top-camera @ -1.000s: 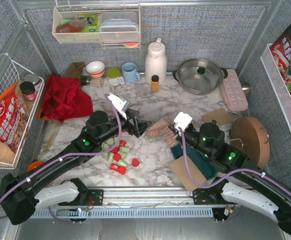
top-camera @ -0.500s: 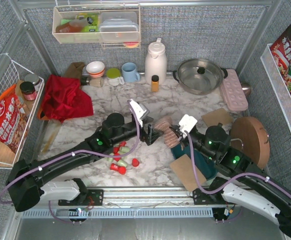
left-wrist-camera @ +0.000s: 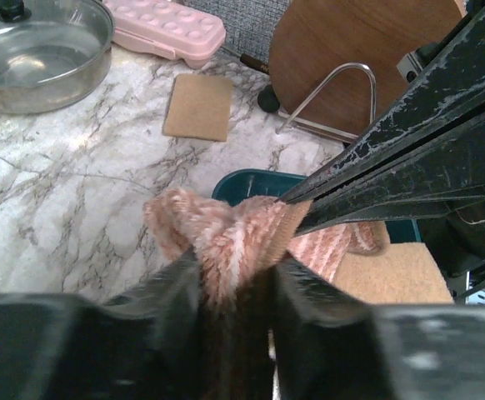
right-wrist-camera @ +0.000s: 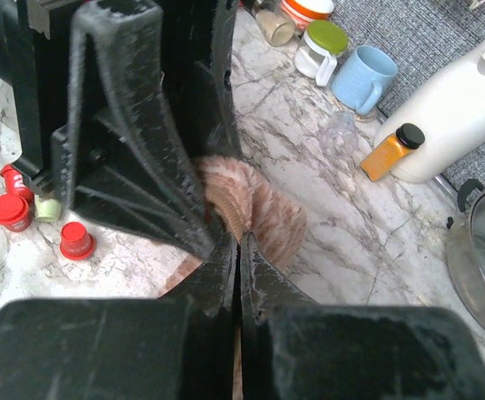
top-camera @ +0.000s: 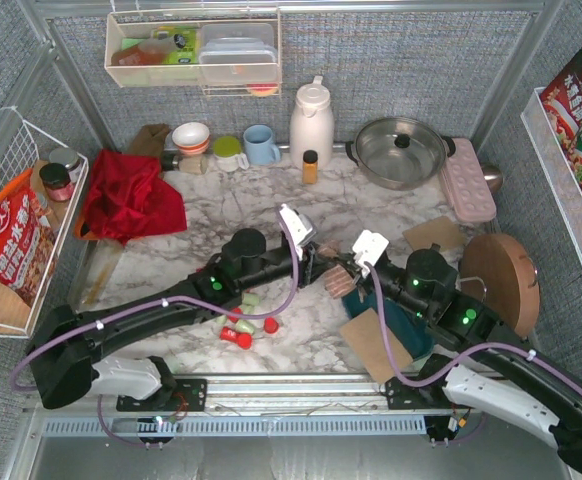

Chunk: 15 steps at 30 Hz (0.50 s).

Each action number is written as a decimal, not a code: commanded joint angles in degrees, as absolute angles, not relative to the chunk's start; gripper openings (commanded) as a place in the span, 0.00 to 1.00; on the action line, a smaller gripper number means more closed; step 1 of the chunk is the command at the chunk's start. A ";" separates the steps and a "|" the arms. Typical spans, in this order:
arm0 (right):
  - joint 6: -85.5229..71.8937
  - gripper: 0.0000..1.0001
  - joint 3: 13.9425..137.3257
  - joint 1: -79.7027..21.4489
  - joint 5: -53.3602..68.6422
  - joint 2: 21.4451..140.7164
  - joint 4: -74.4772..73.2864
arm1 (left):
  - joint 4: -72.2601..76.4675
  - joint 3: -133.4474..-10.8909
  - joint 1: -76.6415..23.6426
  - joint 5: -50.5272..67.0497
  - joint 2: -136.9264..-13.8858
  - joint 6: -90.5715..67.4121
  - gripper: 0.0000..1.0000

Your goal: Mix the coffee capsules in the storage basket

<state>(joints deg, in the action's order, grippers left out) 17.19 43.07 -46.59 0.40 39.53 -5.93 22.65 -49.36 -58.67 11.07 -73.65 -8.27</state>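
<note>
The small red and pale green coffee capsules (top-camera: 236,338) lie loose on the white marble surface (top-camera: 306,350), close to my left arm. The dark blue-green plastic storage basket (left-wrist-camera: 251,179) sits apart from them, by my right arm. A fuzzy pink and cream striped cloth (left-wrist-camera: 226,233) partly hides it. My left fingers (left-wrist-camera: 172,292) squeeze one end of that cloth. My right fingers (right-wrist-camera: 213,275) are pressed tight together and pinch the other end.

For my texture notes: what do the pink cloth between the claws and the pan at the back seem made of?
Pink cloth: probably knitted or fleecy fabric, matte; fuzzy striped pile, bunched folds. Pan: likely stainless steel, polished; silvery, reflective walls.
</note>
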 commanded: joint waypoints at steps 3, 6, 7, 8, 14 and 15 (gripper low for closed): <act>16.47 0.00 43.82 -46.67 -0.75 39.28 -4.98 | 23.92 -51.63 -58.89 11.61 -75.18 -6.36 0.20; 16.28 0.00 43.53 -46.67 -1.65 38.67 -4.44 | 23.24 -52.06 -58.89 10.88 -75.43 -6.12 0.10; 16.15 0.00 43.43 -46.71 -1.98 38.47 -4.29 | 23.12 -52.18 -58.89 10.45 -75.42 -6.03 0.05; 16.02 0.00 43.32 -46.68 -2.33 38.23 -4.04 | 22.93 -52.27 -58.89 9.90 -75.47 -5.72 0.00; 15.25 0.45 42.55 -46.67 -6.46 37.11 -2.79 | 21.94 -52.11 -58.89 -2.77 -74.62 -6.29 0.00; 15.10 0.53 42.41 -46.67 -7.82 37.00 -2.67 | 21.96 -51.88 -58.89 -5.97 -74.23 -6.64 0.00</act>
<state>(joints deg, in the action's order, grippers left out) 16.29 42.87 -46.61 -3.18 37.45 -5.48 21.65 -52.05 -58.98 5.65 -75.22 -6.22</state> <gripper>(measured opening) 0.408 0.009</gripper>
